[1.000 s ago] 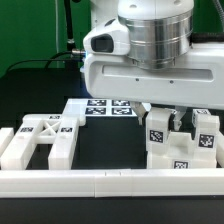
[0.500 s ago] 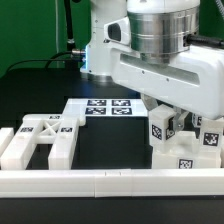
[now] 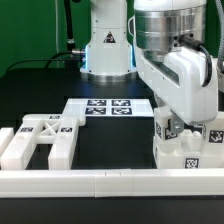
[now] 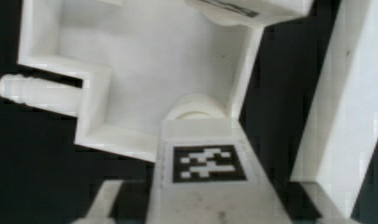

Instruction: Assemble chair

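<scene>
The chair is in loose pieces, all thick white plastic with small black-and-white square tags stuck on.

The flat frame [image 3: 40, 142] lies down flat near the front edge of the bench [image 3: 112, 148], close to the front corner on the exterior view's left. It has bars and gaps, a bit like a big letter H, and it has tags on top.

The blocky seat [image 3: 186, 156] stands near the front edge too, close to the front corner on the exterior view's right. It is a fat block with two lumps sticking up, and each lump has a tag. There is a tag low down on its front as well.

A long low white rail [image 3: 100, 182] runs along the front edge, just in front of both pieces. The marker board [image 3: 100, 106] lies flat in the middle of the bench, behind them.

The big white arm [image 3: 185, 70] leans over the seat. The gripper [image 3: 187, 124] is right down at the top of the seat, around the left lump. The arm partly hides the fingers, but they are pinching that lump.

The wrist view is very close up. It shows white chair walls, a short round peg [image 4: 26, 88] sticking out sideways, and a sloped white piece [image 4: 204, 125] with one tag on it.
</scene>
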Tool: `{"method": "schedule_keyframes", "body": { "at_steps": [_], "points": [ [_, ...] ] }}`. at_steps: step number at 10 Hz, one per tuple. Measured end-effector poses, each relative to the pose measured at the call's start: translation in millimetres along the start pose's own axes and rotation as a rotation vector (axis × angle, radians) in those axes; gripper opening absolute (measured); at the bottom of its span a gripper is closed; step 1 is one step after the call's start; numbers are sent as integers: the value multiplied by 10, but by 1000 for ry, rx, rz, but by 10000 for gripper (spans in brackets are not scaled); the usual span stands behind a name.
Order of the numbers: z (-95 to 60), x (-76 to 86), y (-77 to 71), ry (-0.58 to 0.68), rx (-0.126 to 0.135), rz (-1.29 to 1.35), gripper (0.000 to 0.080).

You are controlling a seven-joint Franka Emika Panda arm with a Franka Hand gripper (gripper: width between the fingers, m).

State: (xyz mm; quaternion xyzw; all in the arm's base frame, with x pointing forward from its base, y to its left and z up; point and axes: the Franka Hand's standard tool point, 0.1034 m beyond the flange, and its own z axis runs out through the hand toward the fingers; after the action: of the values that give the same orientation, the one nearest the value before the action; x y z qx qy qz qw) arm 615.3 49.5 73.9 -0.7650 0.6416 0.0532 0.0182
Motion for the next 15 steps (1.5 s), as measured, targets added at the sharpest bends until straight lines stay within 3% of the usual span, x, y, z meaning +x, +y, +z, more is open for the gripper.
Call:
{"method": "schedule_keyframes", "body": {
  "at_steps": [1, 2, 3, 4, 11, 15],
  "points": [
    [1, 0, 0, 0, 0, -6, 466],
    [0, 0, 2, 0, -2, -48, 466],
    [-12, -10, 3, -2, -8, -109, 617],
    [-7, -8, -2, -2, -5, -106, 644],
    [-82, -34, -19, 36, -25, -845, 649],
    [-81, -15, -19, 34, -29, -1110, 649]
  ]
}}
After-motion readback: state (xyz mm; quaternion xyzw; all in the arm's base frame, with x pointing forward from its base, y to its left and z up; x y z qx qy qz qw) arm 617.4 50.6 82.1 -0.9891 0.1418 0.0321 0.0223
